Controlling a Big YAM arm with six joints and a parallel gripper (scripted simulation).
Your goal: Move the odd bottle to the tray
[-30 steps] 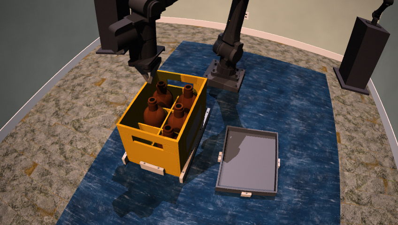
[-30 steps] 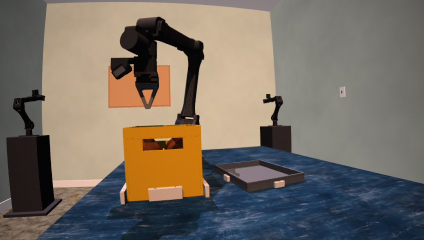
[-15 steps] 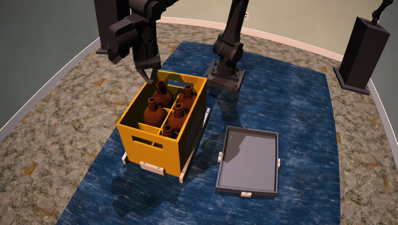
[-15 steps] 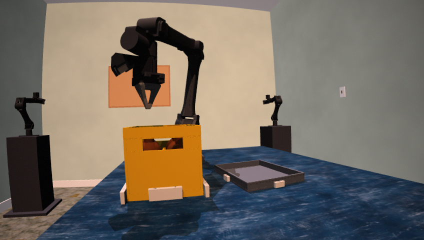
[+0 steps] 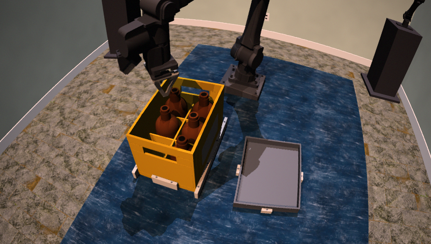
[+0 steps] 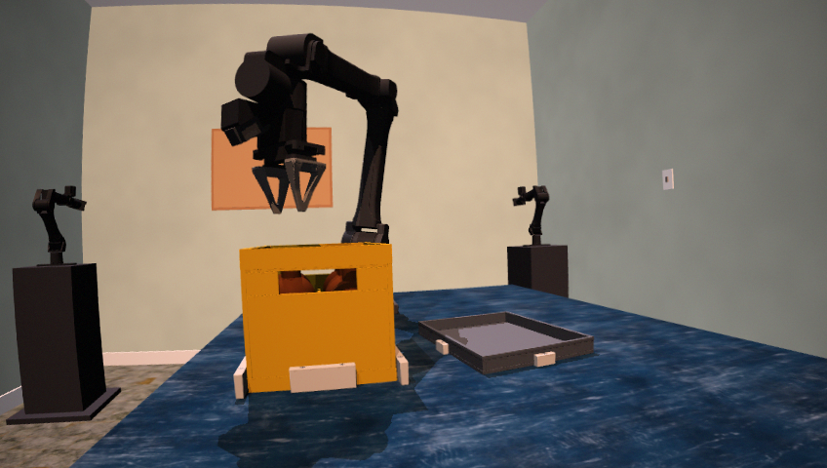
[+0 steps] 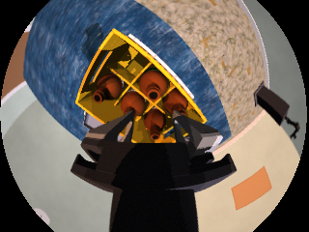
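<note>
Starting at the left, the open gripper (image 5: 165, 95) (image 6: 289, 211) (image 7: 153, 114) is hanging above the crate (image 5: 163, 171) (image 6: 319, 333) (image 7: 95, 67), its fingers standing moderately wide with nothing between them. The step seems to be choosing the odd neck and lining up over it.

Taking the crate in the top view as a clock, one bottle (image 5: 167, 124) (image 6: 295, 282) (image 7: 154, 79) is standing towards nine, another (image 5: 176, 105) (image 7: 175, 102) towards twelve, one (image 5: 182, 145) (image 6: 342, 281) (image 7: 108, 84) towards six, one (image 5: 191, 129) (image 7: 132, 102) towards three and the last (image 5: 203, 107) (image 7: 154, 121) towards one. The wanted bottle is among these five, all in the crate; which neck differs, I cannot tell.

Good work here means comparing the necks just below the openings before committing, then centring the fingers over the chosen one and descending straight, keeping them off the dividers and walls. Gripping off-centre risks tipping the bottle; lifting aslant risks dragging the crate.

Further right, at four o'clock from the crate, the tray (image 5: 250, 206) (image 6: 516, 359) is waiting, so the bottle needs raising fully above the crate's rim before travelling there.

The end effector (image 5: 166, 94) (image 6: 289, 211) (image 7: 153, 114) is turned about its upright axis: in the exterior view its two fingers now show side by side with a gap, where they overlapped a second ago. Its shadow (image 5: 151, 217) (image 6: 307, 435) on the worktop (image 5: 329, 181) (image 6: 667, 417) (image 7: 53, 53) has a different outline (and the small arm (image 6: 51, 222) at the left of that view now points lower).
</note>
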